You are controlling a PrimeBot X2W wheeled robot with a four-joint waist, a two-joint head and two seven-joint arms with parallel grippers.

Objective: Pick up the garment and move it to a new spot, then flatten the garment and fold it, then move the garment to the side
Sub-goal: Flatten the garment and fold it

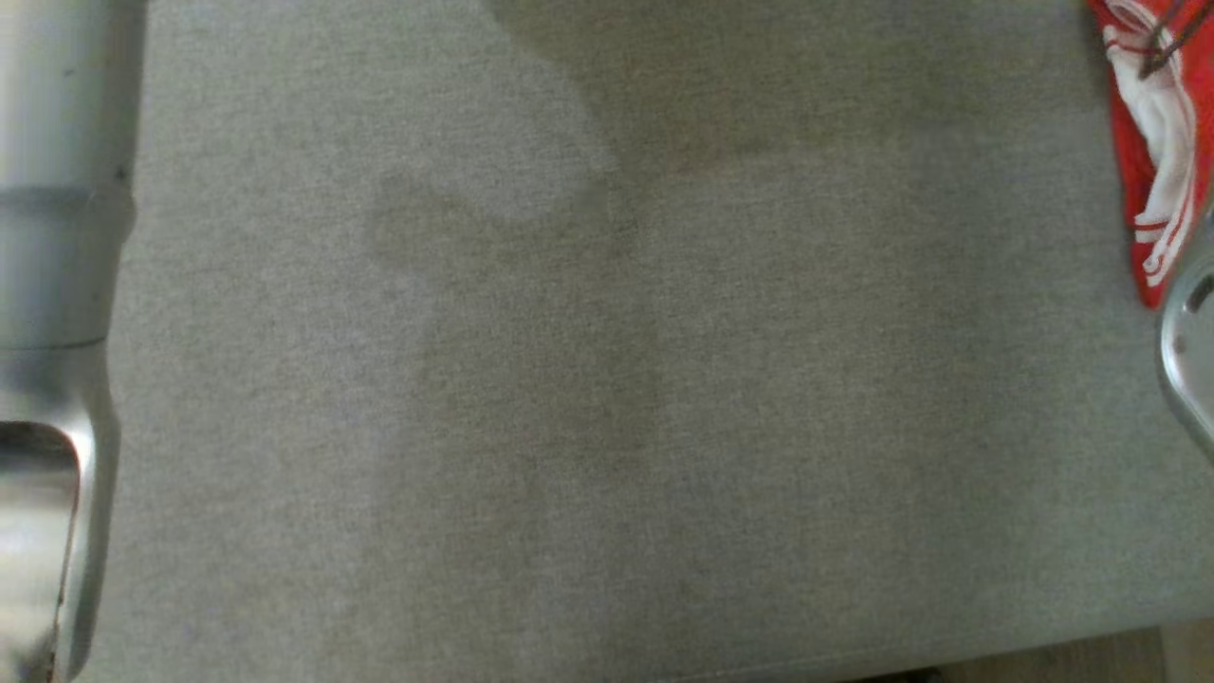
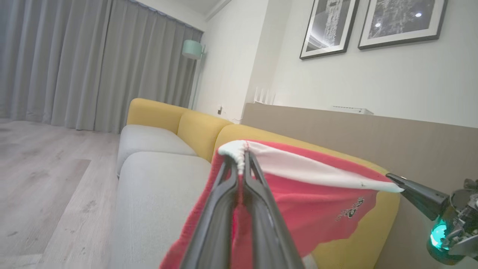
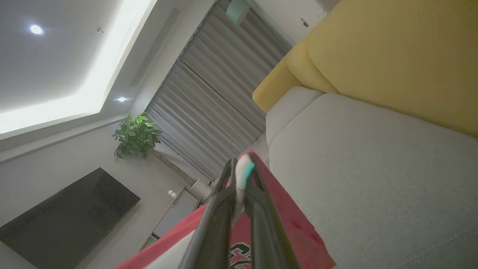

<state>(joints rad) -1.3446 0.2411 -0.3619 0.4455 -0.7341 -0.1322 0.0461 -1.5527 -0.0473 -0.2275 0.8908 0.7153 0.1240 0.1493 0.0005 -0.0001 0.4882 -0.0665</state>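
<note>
A red garment (image 2: 317, 201) with a white band (image 2: 298, 168) is seen held up between the two grippers, above a grey sofa seat cushion (image 2: 157, 194). In the left wrist view, the jaws of the left gripper (image 2: 241, 158) are seen clenched on one end of the white band at the centre. From there the band is stretched taut toward 4 o'clock, where its other end is met by the tip of the right gripper (image 2: 391, 176). The long axis of the garment is thus given by this band. The red body is seen hanging below it toward 6 o'clock, with a small dark print near the 4 o'clock side. The yellow backrest (image 2: 201, 130) is seen behind.

In the right wrist view, the jaws of the right gripper (image 3: 241, 164) are seen clenched on a pale fold of the band, and red cloth is spread toward 6 o'clock.

In the head view, the garment is seen at 2 o'clock, with its white stripes running from 12 to 6 o'clock. The pale left forearm (image 1: 57, 237) is seen at 9 o'clock.
</note>
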